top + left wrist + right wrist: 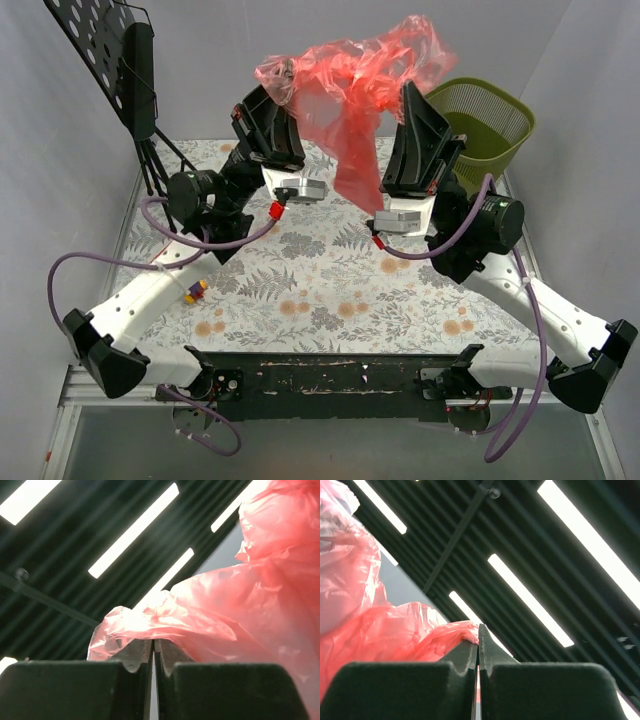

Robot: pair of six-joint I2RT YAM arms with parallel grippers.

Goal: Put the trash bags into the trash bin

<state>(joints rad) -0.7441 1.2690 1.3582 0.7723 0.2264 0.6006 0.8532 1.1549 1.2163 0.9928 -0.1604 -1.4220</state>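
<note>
The trash bag (350,90), a billowy translucent red plastic sack, hangs high over the back of the table, stretched between both raised grippers. My left gripper (270,92) is shut on its left edge, and the film bunches over the closed tips (153,641) with the bag (240,610) spreading to the right. My right gripper (408,90) is shut on the bag's right edge; red film (370,630) is pinched at its tips (478,632). The trash bin (500,100), olive-green with mesh walls, stands at the back right, just behind the right gripper, its mouth facing up.
A black perforated stand (100,50) leans at the back left. A small coloured toy (195,291) lies on the floral tablecloth (320,290) beside the left arm. White walls close in both sides.
</note>
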